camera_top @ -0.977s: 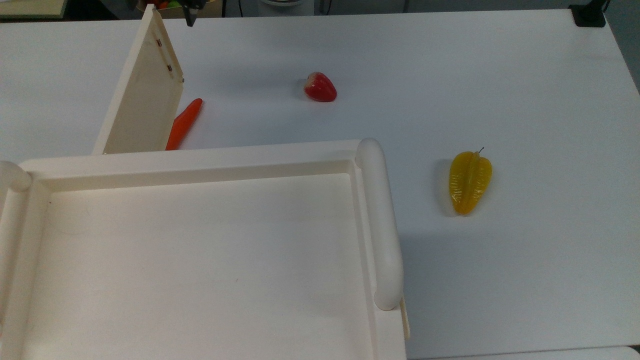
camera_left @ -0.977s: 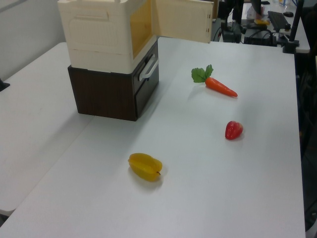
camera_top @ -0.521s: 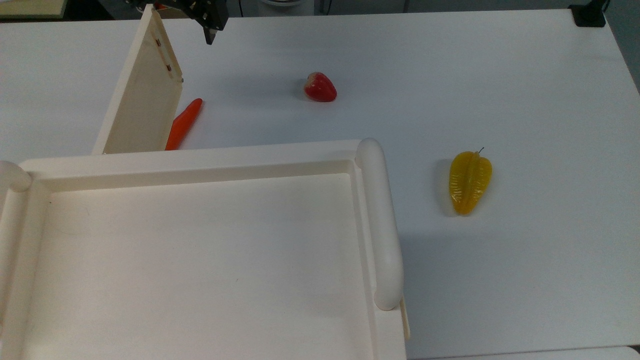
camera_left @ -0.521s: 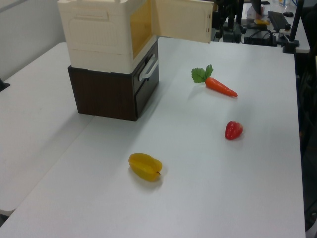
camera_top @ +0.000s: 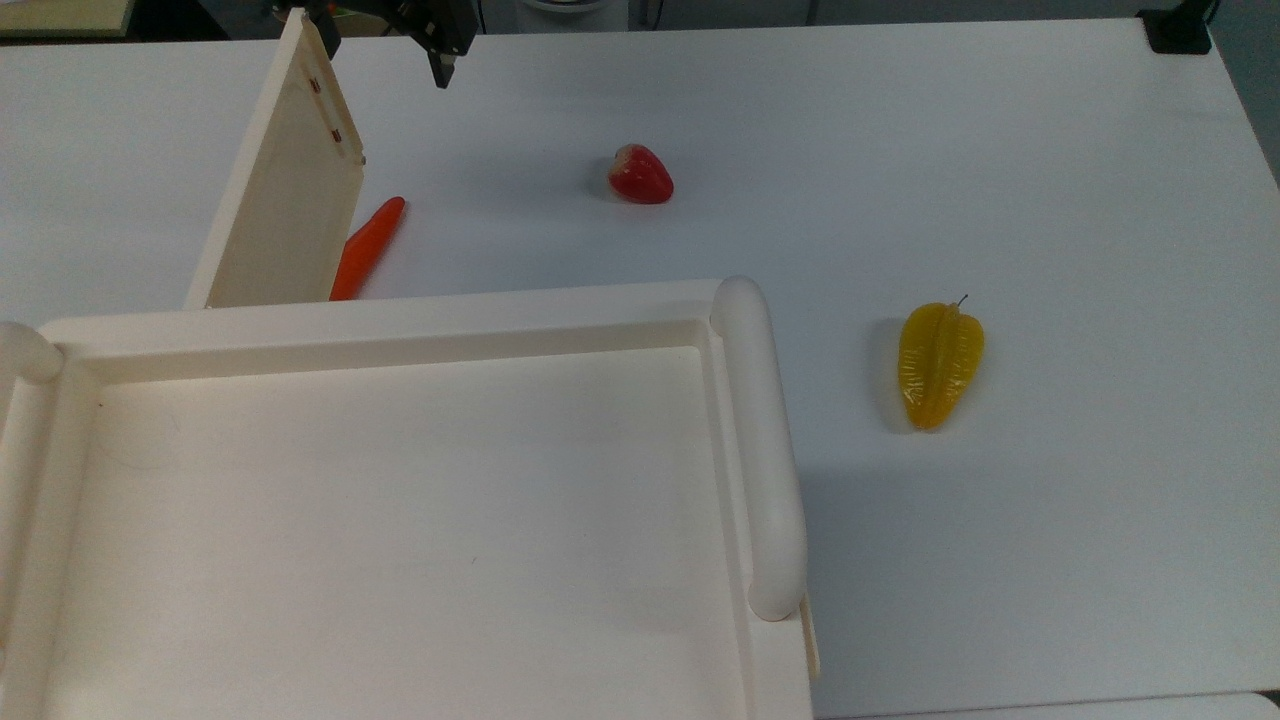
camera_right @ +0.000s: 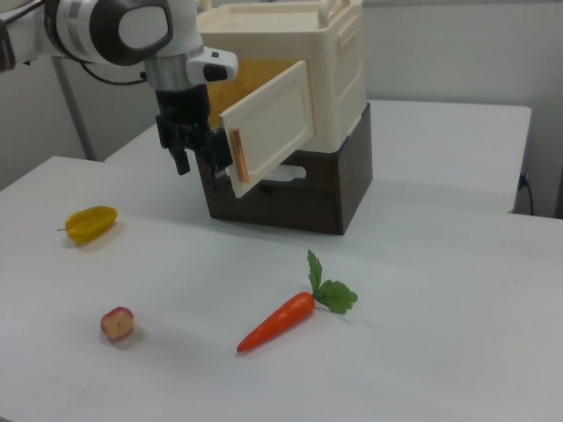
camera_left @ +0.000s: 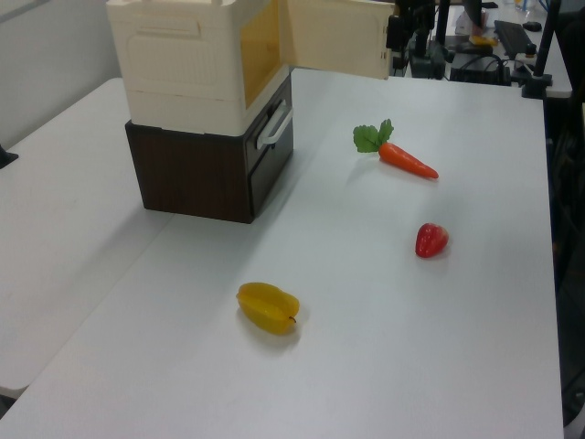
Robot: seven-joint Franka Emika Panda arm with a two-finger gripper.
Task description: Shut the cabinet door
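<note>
I see the cabinet door (camera_right: 268, 130), a flat cream-beige rectangular panel with a raised inner frame and an orange-brown strip along its free edge, swung wide open from the cabinet (camera_right: 330, 61) at upper centre of the right view; the cabinet sits on a dark brown drawer unit (camera_right: 303, 189). The gripper (camera_right: 199, 158) hangs at the door's free edge, upper left of the right view, fingers spread apart and holding nothing.
</note>
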